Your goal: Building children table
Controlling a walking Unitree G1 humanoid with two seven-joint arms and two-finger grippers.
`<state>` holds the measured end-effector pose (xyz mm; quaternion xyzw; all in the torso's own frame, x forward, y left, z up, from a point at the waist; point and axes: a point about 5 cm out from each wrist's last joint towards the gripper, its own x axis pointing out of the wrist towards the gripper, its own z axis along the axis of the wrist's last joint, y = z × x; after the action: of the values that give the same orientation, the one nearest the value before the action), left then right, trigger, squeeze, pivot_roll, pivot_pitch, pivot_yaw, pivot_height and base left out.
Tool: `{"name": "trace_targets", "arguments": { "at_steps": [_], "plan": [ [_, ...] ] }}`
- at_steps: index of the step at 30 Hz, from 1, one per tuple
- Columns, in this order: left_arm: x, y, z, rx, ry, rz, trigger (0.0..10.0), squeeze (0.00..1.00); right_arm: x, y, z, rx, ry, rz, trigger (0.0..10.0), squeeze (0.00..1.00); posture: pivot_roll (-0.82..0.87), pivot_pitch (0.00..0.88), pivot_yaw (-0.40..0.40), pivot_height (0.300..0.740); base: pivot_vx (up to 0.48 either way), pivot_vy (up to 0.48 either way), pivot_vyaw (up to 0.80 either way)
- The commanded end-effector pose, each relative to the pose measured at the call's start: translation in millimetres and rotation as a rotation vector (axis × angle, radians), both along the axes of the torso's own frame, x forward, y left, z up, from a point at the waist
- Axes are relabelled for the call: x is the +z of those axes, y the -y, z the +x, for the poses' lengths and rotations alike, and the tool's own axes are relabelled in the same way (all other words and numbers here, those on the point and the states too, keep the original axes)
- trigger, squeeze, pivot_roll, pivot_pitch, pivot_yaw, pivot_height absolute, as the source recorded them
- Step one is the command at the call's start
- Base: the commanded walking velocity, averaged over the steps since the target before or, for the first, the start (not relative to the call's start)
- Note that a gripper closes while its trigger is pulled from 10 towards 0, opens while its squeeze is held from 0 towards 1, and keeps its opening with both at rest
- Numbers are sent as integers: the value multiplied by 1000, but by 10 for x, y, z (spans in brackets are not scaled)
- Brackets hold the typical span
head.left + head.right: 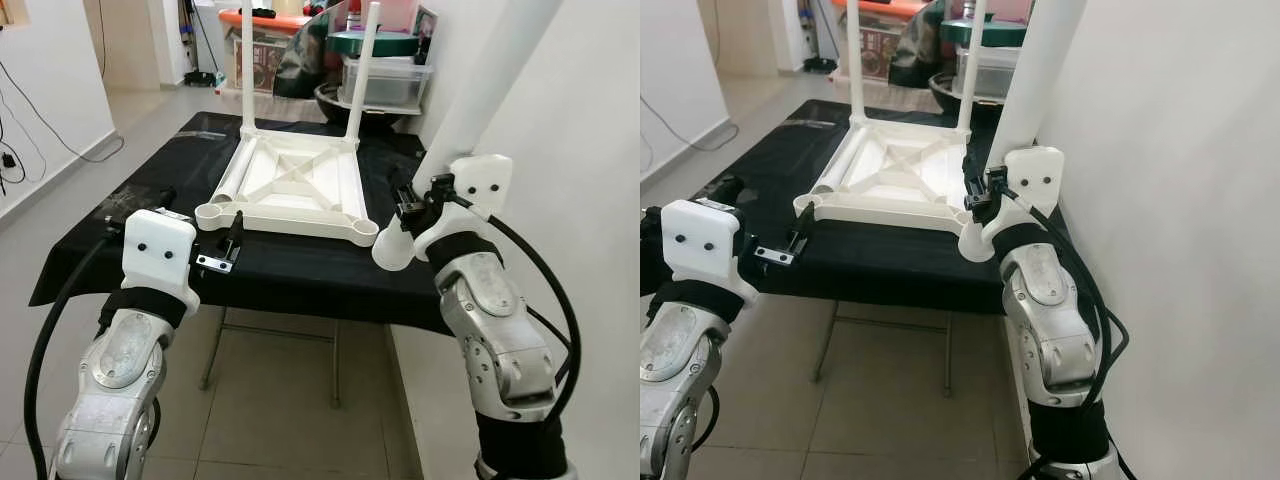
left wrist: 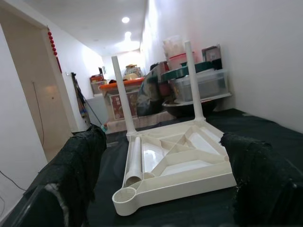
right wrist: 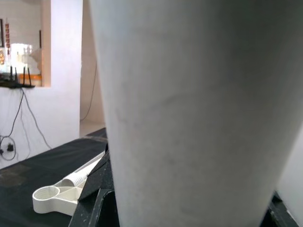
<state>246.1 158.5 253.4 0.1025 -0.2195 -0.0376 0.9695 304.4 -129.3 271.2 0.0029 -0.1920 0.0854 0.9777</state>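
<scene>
The white tabletop (image 1: 290,185) is being shown upside down on the black-covered table (image 1: 120,250), and the build is roughly half done. Two legs (image 1: 247,65) are already being carried upright in the far corner sockets. The near-left socket (image 1: 215,213) and the near-right socket (image 1: 362,232) are both being left open.

A third leg (image 1: 480,90) is being gripped by the right tool (image 1: 412,210), its fingers closed round the lower part, the leg tilted and leaning up toward the wall. Its rounded foot end is being held just beside the near-right socket, not yet seated in it.

A fourth leg (image 2: 134,161) is lying loose along the left edge of the upturned top, inside the frame, its open end near the empty near-left socket.

The left tool (image 1: 228,245) is being held over the table's near edge, just short of that socket, its fingers (image 2: 75,175) spread wide apart with nothing between them.

So two legs are judged to be remaining: the held one to be seated, the loose one to be lifted and fitted.
</scene>
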Motion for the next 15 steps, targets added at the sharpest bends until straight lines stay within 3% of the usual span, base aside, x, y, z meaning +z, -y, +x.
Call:
{"name": "trace_targets", "arguments": {
  "at_steps": [1,15],
  "plan": [
    [-6,14,20,-11,-2,-6,10000,0,55,36,16,-4,24,19,10000,0,76,0,-115,740,289,0,0],
    [-55,26,39,-18,-18,-11,10000,0,0,47,27,13,10,23,10000,0,70,0,-109,740,287,0,0]
  ]
}}
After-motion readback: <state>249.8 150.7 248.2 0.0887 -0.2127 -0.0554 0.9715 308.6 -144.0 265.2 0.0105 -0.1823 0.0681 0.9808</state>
